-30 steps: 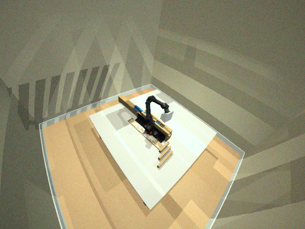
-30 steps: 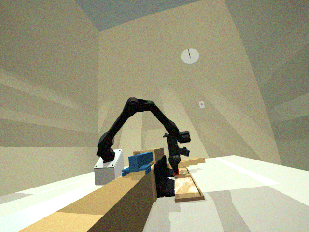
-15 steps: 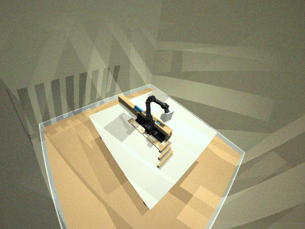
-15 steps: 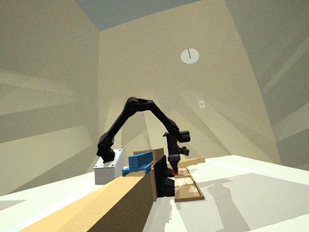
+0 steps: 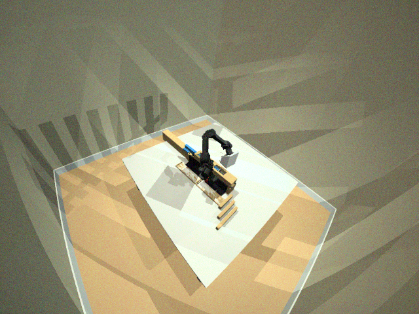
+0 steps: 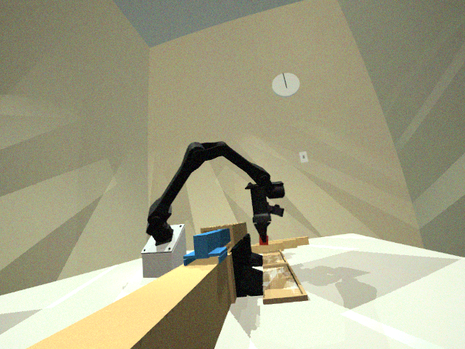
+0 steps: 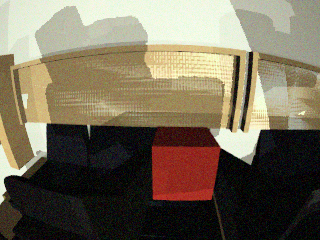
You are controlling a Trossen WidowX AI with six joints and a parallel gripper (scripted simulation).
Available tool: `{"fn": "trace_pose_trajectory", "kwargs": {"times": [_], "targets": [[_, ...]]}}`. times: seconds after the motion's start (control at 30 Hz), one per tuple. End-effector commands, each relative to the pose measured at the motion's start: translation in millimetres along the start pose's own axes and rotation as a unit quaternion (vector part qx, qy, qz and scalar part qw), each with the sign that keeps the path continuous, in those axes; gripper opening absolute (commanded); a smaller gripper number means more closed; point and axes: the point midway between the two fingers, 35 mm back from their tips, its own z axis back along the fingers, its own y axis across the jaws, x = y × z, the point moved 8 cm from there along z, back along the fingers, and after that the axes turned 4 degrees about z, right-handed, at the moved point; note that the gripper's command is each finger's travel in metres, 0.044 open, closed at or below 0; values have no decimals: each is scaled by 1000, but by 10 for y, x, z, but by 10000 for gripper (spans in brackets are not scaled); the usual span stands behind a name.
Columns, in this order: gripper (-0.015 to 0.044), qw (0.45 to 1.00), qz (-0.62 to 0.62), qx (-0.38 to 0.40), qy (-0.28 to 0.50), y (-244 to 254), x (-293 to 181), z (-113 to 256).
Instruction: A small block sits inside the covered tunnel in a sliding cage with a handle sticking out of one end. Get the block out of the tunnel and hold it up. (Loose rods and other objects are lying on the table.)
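My gripper (image 5: 206, 180) (image 6: 263, 235) (image 7: 182, 151) is shut on the red block (image 6: 266, 241) (image 7: 186, 172). It points down and holds the block raised, in front of the wooden tunnel housing (image 5: 227, 176) (image 6: 242, 230). Black parts (image 6: 245, 275) stand along the housing's near side, close to the fingers. A blue piece (image 5: 190, 148) (image 6: 211, 242) sits on the wood at one end of the housing; I cannot tell whether it is the cage's handle. The fingertips are dark and hard to separate from the black parts in the wrist view.
A low wooden frame with see-through panels (image 5: 198, 182) (image 6: 296, 278) (image 7: 150, 48) lies beside the housing. Three loose wooden rods (image 5: 225, 201) (image 5: 226, 209) (image 5: 226, 218) lie past its end. A long wooden beam (image 5: 174, 140) (image 6: 150, 300) extends from the other end.
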Motion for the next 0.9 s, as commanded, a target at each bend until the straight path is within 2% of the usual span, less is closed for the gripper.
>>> {"fn": "trace_pose_trajectory", "kwargs": {"times": [0.0,0.5,0.67,0.7,0.87], "targets": [[0,1000,-5,5,-8,-12,17,261],[0,1000,-4,2,-6,-24,-95,959],[0,1000,-3,1,-5,-26,-103,990],[0,1000,2,-3,-6,-5,-101,908],[0,996,7,7,-90,-82,-187,900]]}}
